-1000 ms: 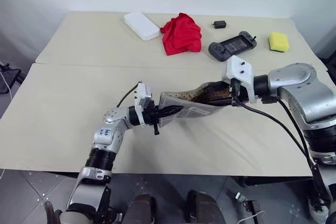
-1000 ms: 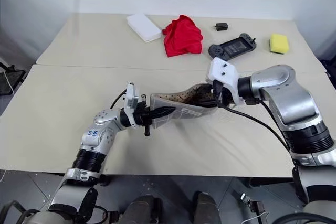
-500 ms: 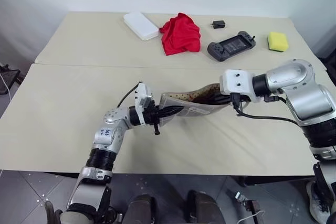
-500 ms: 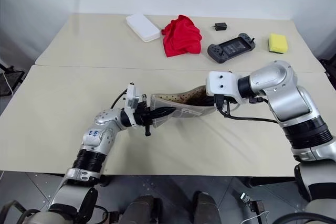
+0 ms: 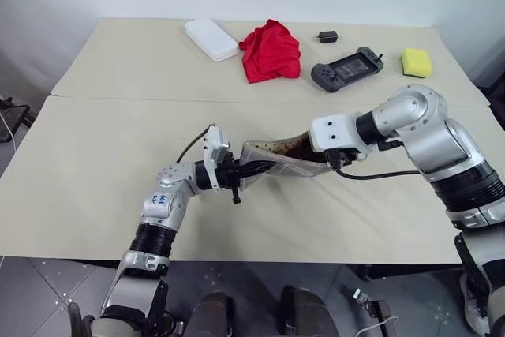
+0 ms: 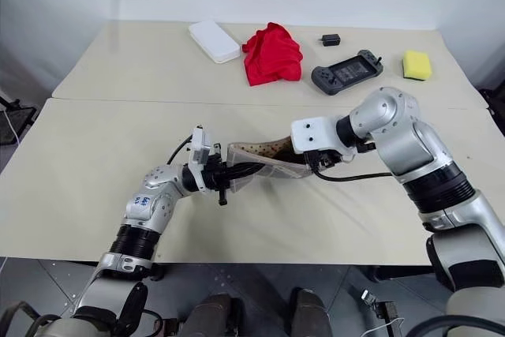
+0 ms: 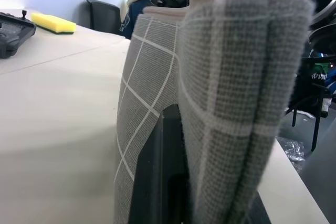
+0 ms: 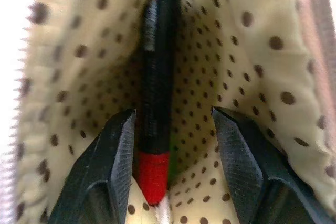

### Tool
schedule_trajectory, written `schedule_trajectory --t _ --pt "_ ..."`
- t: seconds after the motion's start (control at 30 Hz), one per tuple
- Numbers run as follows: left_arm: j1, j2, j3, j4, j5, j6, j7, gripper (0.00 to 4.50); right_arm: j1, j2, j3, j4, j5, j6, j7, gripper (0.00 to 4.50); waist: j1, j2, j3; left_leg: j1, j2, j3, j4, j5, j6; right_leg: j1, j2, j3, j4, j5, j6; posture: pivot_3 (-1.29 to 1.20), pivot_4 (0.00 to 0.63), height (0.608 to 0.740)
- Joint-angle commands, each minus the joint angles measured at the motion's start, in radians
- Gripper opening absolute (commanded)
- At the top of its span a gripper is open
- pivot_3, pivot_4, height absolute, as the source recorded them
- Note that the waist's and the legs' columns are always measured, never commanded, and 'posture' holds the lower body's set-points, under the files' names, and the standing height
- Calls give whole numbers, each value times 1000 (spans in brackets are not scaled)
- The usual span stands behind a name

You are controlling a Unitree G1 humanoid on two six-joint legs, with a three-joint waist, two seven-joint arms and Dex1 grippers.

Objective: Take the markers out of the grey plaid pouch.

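Far across the pale beige tabletop: flat white oblong box, crumpled red cloth just beside it, small black adapter block, dark grey handheld game controller, yellow sponge block nearest the right edge.

No legible text anywhere. Possibly small blue markings on the left arm, too small to read.

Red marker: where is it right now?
Inside the grey plaid pouch, lying against the dotted lining; in the right wrist view the red marker sits between the open right gripper's fingers.
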Motion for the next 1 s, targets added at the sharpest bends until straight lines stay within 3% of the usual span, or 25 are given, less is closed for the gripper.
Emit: schedule_trajectory --t 0.03,0.33,0.43,0.57,0.9,1.0 --pt "-20 -11 2 -18 -8 -21 -4 0 -5 30 53 73 -119 -33 -65 2439 -4 0 0 0 0 0 0 0 0 0 0 0 0 0 0 0 150 740" --pt "-17 -15 6 -21 -8 -21 6 0 87 76 69 99 -200 -43 -134 2439 -18 0 0 1 0 0 1 0 0 1 0 0 1 0 0 0 150 740" --pt "-12 -15 12 -25 -9 -18 12 0 93 106 38 101 -197 -60 -193 1872 -20 0 0 2 1 0 2 0 0 2 0 0 2 0 0 0 150 740" --pt "-13 -13 13 -24 -9 -18 14 0 88 102 8 89 -192 -114 -223 621 -21 0 0 2 1 0 2 0 0 1 0 1 3 0 0 0 150 740" --pt "-4 1 24 -34 -7 -17 20 0 119 32 -107 6 -136 -235 -253 576 -18 0 0 1 1 -1 2 0 0 1 0 0 1 0 0 0 150 740" --pt "29 14 15 -65 2 -10 20 0 159 2 -209 -40 -24 -233 -238 576 -16 -1 0 1 1 -1 1 0 0 1 0 0 1 0 0 0 150 740"
